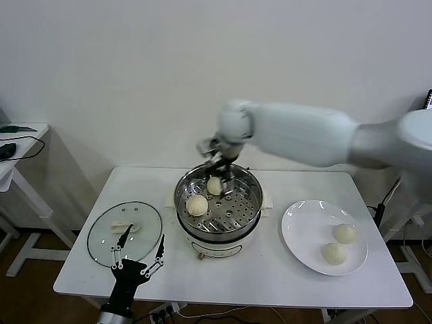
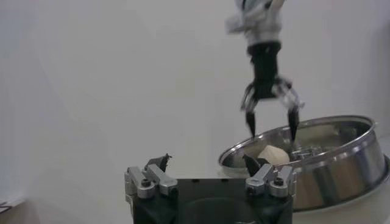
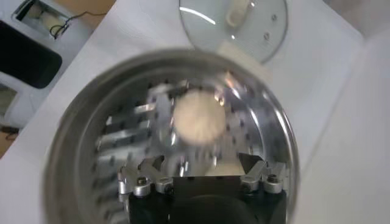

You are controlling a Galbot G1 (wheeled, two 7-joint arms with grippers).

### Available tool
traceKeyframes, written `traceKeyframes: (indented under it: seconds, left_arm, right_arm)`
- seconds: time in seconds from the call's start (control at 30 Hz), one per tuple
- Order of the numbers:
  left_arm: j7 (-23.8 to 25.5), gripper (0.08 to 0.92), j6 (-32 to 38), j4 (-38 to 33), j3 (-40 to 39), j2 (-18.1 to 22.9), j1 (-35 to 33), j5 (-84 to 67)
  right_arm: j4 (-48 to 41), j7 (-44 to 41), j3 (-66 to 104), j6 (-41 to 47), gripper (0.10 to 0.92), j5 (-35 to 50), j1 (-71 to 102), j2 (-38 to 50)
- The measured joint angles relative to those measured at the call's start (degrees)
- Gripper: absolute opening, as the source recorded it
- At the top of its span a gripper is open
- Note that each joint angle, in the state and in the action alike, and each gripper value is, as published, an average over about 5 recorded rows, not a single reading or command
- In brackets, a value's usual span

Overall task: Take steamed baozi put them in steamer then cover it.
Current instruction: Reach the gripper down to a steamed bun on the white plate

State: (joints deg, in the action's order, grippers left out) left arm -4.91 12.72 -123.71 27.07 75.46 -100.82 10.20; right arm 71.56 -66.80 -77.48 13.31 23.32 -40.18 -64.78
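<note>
The steamer (image 1: 233,228) stands mid-table with two steamed baozi on its perforated tray, one at the front left (image 1: 197,204) and one at the back (image 1: 214,185). My right gripper (image 1: 225,175) hangs open just above the back baozi, fingers spread and holding nothing. The right wrist view looks down into the pot (image 3: 79,122) at one baozi (image 3: 198,115), with a cream patch of another between the right gripper's (image 3: 201,161) fingers. Two more baozi (image 1: 345,233) (image 1: 334,254) lie on the white plate (image 1: 307,226). The cover (image 1: 101,236) lies flat left of the steamer. My left gripper (image 1: 138,255) waits open at its front edge.
The white table (image 1: 270,277) holds everything; its front edge runs just below the left gripper. A side table (image 1: 20,135) with cables stands at the far left. The left wrist view shows the right gripper (image 2: 271,119) over the pot's rim (image 2: 341,152).
</note>
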Motion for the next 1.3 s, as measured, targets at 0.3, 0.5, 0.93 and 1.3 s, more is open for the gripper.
traceKeyframes:
  seconds: [0.3, 0.5, 0.93, 1.3]
  left_arm:
    - [0.0, 0.823, 0.4, 0.2, -0.7, 0.1, -0.6, 0.8]
    - [0.0, 0.823, 0.8, 0.2, -0.7, 0.5, -1.3, 1.2]
    - [-0.3, 0.823, 1.2, 0.9, -0.9, 1.0, -2.3, 2.0]
    - [-0.5, 0.823, 1.4, 1.3, -1.4, 1.4, -2.7, 2.5]
  right_arm:
    - [1.7, -8.5, 1.5, -7.6, 0.823, -8.1, 0.9, 17.3]
    - [2.9, -9.5, 3.4, -11.5, 0.823, -13.4, 6.9, 26.7]
    - [3.0, -4.2, 11.4, -13.4, 0.823, -21.3, 23.6, 35.2]
    - [1.6, 0.2, 16.3, -12.3, 0.823, -23.5, 32.8, 35.3]
